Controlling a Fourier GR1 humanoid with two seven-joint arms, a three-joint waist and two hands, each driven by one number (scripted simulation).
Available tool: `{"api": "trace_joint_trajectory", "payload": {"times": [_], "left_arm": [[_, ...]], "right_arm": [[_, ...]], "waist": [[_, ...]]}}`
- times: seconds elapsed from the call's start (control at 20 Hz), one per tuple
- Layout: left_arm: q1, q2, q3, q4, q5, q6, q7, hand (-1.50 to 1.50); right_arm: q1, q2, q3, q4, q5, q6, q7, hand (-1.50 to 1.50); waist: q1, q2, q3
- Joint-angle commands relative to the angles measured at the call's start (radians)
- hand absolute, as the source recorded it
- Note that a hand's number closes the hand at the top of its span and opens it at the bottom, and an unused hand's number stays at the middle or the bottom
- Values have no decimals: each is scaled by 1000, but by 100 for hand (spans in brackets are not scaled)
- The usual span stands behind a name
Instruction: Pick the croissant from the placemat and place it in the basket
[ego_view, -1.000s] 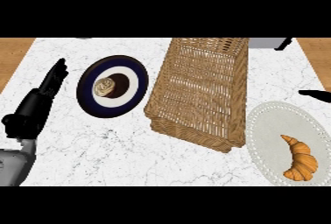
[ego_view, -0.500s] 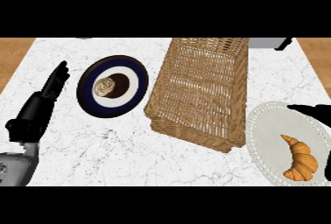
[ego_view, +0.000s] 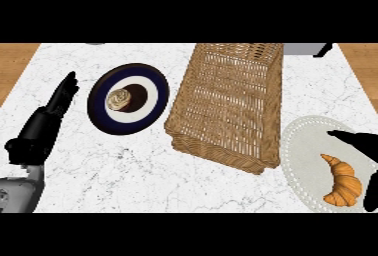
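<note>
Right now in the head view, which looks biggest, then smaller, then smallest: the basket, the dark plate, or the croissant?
1. Basket, clearly the biggest.
2. Dark plate, smaller.
3. Croissant, smallest; it lies nearer the camera and is beside the right hand.

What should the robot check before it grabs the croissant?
1. Croissant lying on the placemat: ok.
2. Right hand close to the croissant: ok, it shows at the right edge, over the placemat just above the croissant.
3. Right hand around the croissant: not ok, it is not touching it yet.
4. Right hand's fingers ready: cannot tell, only a dark part of the hand shows.
5. Room inside the basket: ok, nothing shows in it.
6. Left hand out of the way: ok, it rests open at the left, beside the dark plate.
</note>
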Motion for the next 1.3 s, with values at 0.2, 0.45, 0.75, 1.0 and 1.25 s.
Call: {"api": "trace_joint_trajectory", "payload": {"times": [0.2, 0.45, 0.75, 1.0, 1.25], "left_arm": [[1, -43, 39, 14, -37, -46, -9, 0], [7, -46, 71, -82, -47, -67, 78, 0], [-101, -85, 92, 70, -92, -80, 36, 0], [-48, -96, 108, -38, -105, -86, 95, 0], [-41, -95, 152, 29, -89, -159, -8, 0]], "right_arm": [[48, 87, -38, 57, 166, -82, -128, -150], [75, 114, -78, 49, 212, -56, -141, -150], [94, 160, -113, 60, 260, -59, -180, -150], [113, 145, -172, 68, 287, -37, -224, -150], [84, 232, -162, 169, 383, -84, -239, -150]], "waist": [[0, 0, 0], [1, -1, 0], [-5, 0, 0], [-4, -1, 0], [-2, 0, 0]]}}
